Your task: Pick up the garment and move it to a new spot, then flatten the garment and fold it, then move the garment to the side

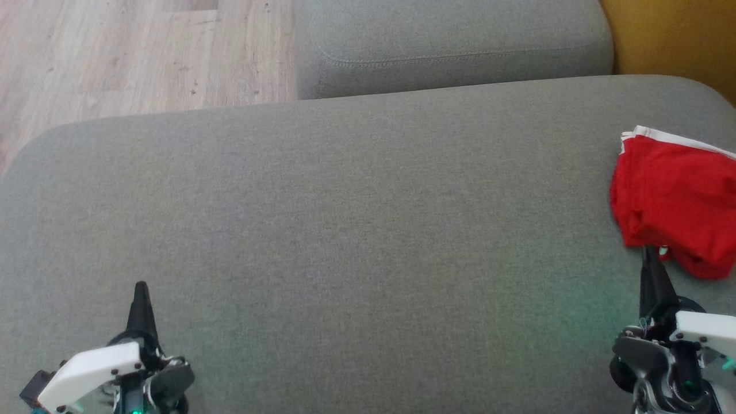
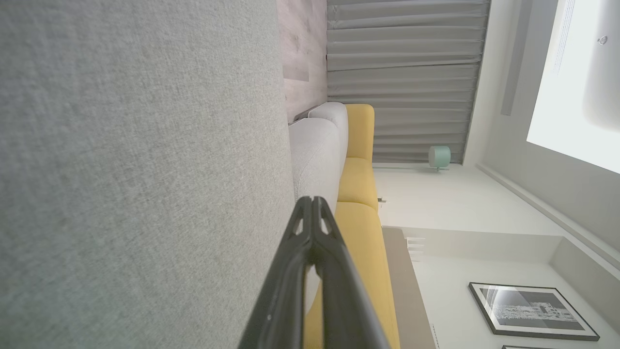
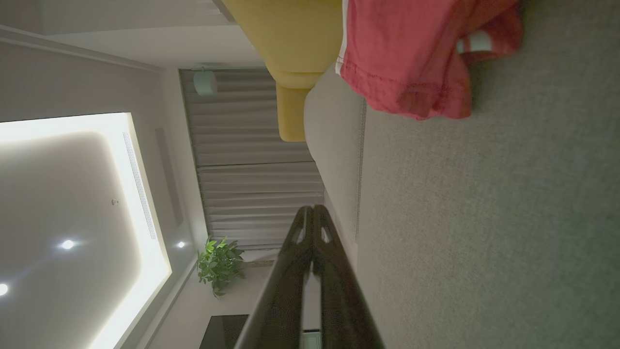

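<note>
The garment (image 1: 673, 198) is red with a white trimmed edge and lies folded at the far right of the grey cushion (image 1: 356, 230). In the right wrist view the garment (image 3: 411, 58) sits ahead and apart from the fingertips. My right gripper (image 1: 648, 250) is shut and empty, its tip just short of the cloth's near edge; its tips (image 3: 313, 209) meet. At the lower left my left gripper (image 1: 141, 286) hovers over bare cushion, shut and empty, with its tips (image 2: 312, 199) pressed together.
A second grey cushion (image 1: 454, 43) lies beyond the main one. Wooden floor (image 1: 138, 52) shows at the upper left. A yellow sofa (image 1: 673, 34) stands at the upper right. The wrist views show curtains (image 2: 402, 72), a plant (image 3: 218, 264) and a framed picture (image 2: 530, 310).
</note>
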`<state>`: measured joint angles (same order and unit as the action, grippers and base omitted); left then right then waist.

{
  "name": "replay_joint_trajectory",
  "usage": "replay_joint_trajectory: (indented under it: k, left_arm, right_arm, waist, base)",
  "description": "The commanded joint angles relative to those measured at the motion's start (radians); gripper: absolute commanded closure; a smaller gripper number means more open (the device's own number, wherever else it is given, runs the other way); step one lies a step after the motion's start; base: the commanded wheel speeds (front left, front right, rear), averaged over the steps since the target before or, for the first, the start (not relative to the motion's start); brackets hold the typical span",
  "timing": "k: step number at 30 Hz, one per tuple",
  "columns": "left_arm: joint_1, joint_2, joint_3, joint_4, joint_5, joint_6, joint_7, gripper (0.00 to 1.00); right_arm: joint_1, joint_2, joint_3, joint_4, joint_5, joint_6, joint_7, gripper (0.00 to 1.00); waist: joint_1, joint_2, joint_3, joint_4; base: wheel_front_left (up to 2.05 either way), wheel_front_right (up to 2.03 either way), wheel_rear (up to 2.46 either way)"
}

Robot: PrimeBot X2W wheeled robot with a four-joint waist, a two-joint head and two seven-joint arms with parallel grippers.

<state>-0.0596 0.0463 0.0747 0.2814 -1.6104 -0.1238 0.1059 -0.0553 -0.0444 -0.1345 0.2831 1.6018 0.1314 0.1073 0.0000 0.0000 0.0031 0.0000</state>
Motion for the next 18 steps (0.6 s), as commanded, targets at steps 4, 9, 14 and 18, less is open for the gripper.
replay_joint_trajectory:
  k: [4,9,14,18]
  left_arm:
    - [-0.049,0.004,0.04,-0.036,0.003,-0.007,0.008,1.0]
    - [-0.049,0.004,0.04,-0.036,0.003,-0.007,0.008,1.0]
    - [-0.049,0.004,0.04,-0.036,0.003,-0.007,0.008,1.0]
    - [-0.049,0.004,0.04,-0.036,0.003,-0.007,0.008,1.0]
  right_arm:
    - [-0.053,-0.006,0.021,-0.038,0.007,-0.001,0.006,1.0]
    - [-0.053,-0.006,0.021,-0.038,0.007,-0.001,0.006,1.0]
    - [-0.053,-0.006,0.021,-0.038,0.007,-0.001,0.006,1.0]
    - [-0.053,-0.006,0.021,-0.038,0.007,-0.001,0.006,1.0]
  waist:
    - [0.0,0.0,0.0,0.0]
    - [0.0,0.0,0.0,0.0]
    - [0.0,0.0,0.0,0.0]
    - [0.0,0.0,0.0,0.0]
  base:
    - [0.0,0.0,0.0]
    - [0.0,0.0,0.0]
    - [0.0,0.0,0.0]
    - [0.0,0.0,0.0]
